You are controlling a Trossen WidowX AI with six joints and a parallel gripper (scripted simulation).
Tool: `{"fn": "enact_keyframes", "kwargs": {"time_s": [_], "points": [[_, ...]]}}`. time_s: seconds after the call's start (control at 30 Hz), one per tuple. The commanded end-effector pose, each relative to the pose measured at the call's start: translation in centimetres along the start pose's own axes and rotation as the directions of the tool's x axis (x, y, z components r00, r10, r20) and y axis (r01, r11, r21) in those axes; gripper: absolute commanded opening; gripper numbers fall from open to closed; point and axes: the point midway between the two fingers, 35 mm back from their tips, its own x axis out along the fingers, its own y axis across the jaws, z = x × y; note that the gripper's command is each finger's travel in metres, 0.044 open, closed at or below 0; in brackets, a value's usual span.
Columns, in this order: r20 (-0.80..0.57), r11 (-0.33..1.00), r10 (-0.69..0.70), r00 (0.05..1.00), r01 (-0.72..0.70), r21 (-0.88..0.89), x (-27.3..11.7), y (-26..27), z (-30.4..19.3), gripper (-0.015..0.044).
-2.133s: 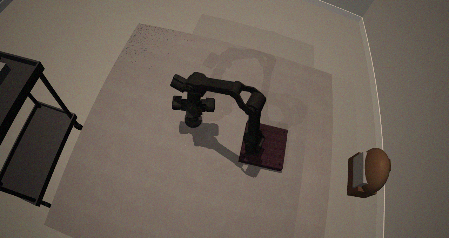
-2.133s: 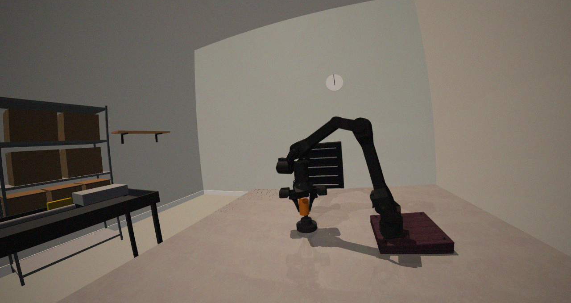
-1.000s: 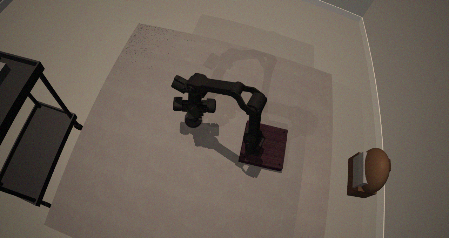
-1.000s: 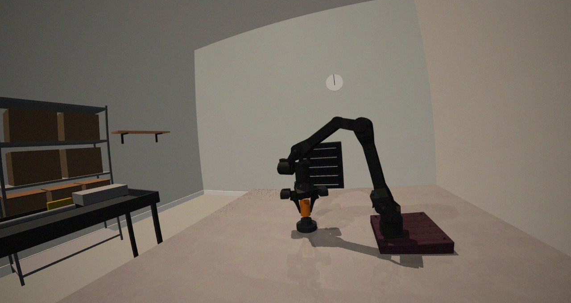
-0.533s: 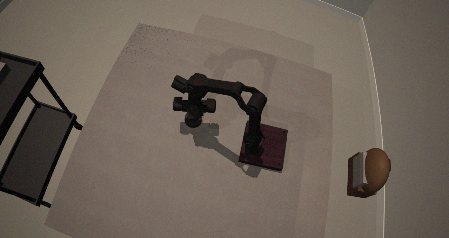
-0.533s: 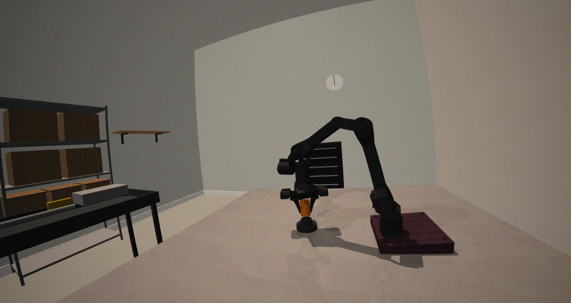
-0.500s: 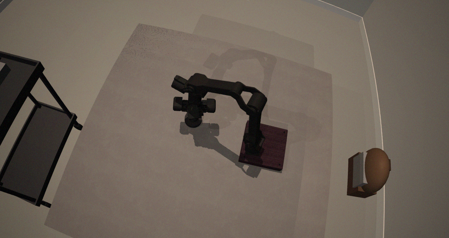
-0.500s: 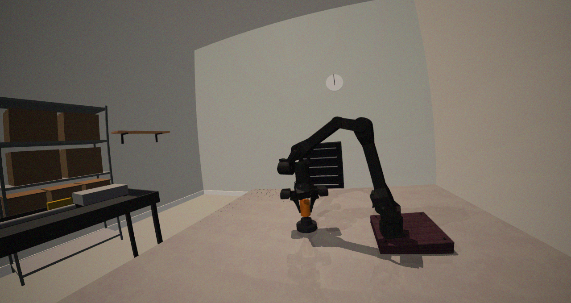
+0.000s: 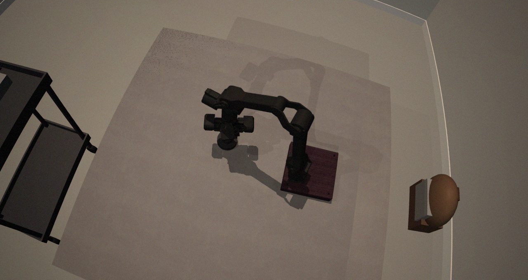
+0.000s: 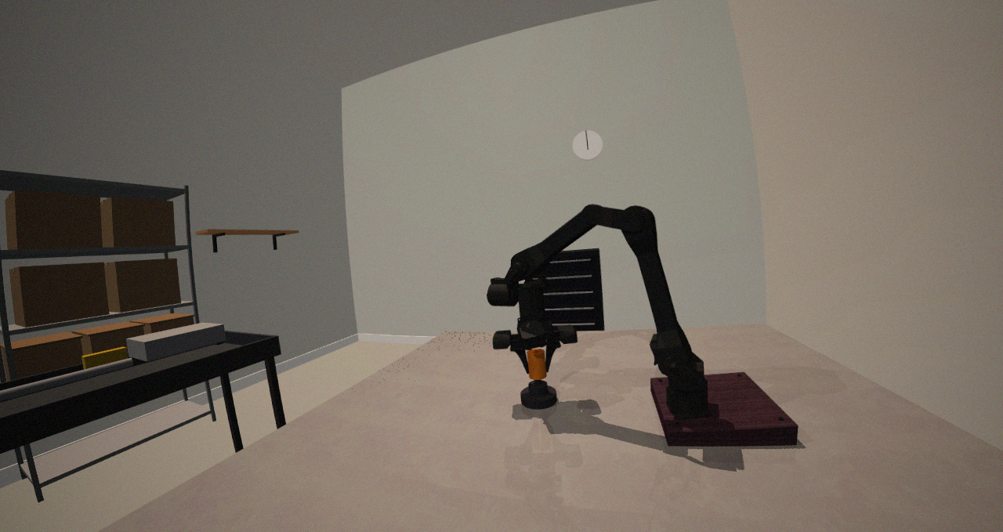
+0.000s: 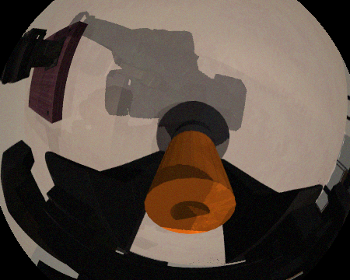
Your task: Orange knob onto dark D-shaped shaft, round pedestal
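Note:
My gripper [image 10: 537, 370] [image 11: 190, 161] points down and is shut on the orange knob [image 10: 536, 362] [image 11: 187, 190], with one finger on each side. The knob is upright over the dark round pedestal [image 10: 538, 397] [image 11: 194, 109] [image 9: 227, 145]. In the exterior view its lower end is right at the top of the pedestal's narrow neck; I cannot tell whether they touch. The dark shaft does not show below the knob. The knob's near end shows a D-shaped recess in the wrist view. In the top view the knob is hidden under the arm.
The arm's base stands on a dark red wooden board [image 9: 321, 167] [image 10: 743, 403] [image 11: 50, 85] to the right of the pedestal in the top and exterior views. A black workbench [image 10: 255, 350] and a shelf rack with boxes stand beyond the table at the left in the exterior view.

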Motion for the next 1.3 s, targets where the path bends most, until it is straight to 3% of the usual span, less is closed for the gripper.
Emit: {"fn": "enact_keyframes", "kwargs": {"time_s": [0.0,1.27], "points": [[-0.001,0.999,-0.011,1.0,0.011,-0.038,-0.43,-0.22,-0.03,0.0],[-0.001,0.995,-0.011,1.0,0.011,-0.098,-0.31,-0.29,-0.08,0.0]]}}
